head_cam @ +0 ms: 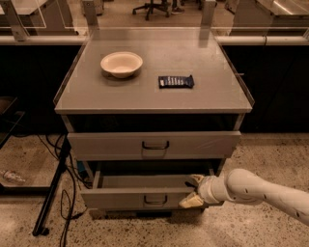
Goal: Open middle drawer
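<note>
Claw (192, 191) blocks middle drawer (120, 198) at right; left interior free.

The gripper (192, 191) is being held at the right end of the middle drawer (116, 198) front, and the arm (260, 192) behind it is getting chopped off by the right edge. Most of that drawer's inside is being swallowed by shadow under the upper drawer (106, 144), and whatever's below is being hidden by its pulled-out front. The print on the dark packet (176, 81) is being left too tiny to read, and the office chair (153, 6) is being cropped up top.
</note>
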Available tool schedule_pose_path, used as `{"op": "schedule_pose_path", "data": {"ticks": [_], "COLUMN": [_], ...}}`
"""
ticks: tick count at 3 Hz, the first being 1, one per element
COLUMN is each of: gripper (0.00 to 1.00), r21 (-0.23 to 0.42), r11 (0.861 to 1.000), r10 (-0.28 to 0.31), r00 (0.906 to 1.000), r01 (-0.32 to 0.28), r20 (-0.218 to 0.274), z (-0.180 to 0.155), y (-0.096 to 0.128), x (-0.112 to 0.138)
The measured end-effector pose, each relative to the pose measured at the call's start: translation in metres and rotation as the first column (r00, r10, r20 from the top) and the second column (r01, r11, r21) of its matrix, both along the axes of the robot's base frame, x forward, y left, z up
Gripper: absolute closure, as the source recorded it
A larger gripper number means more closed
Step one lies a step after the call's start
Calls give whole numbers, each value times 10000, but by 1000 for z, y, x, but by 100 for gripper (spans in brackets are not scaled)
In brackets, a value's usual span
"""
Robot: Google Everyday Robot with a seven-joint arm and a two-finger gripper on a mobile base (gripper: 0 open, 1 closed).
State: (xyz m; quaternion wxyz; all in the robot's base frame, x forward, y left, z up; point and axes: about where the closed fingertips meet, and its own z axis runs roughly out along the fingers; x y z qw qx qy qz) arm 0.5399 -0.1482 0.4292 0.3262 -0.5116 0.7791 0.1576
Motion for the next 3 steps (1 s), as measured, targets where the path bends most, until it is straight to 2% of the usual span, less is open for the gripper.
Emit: {"op": "schedule_pose_path", "data": {"ticks": [1, 2, 3], "gripper": [55, 78, 99], "r21": [1, 126, 337], "r11": [10000, 9999, 9978], "r10": [0, 102, 570], "r00": [10000, 9999, 9981], "r01": [0, -103, -578], "r20": [0, 22, 243], "z": [0, -1, 10], "y": [0, -3, -4], "x": [0, -17, -60]}}
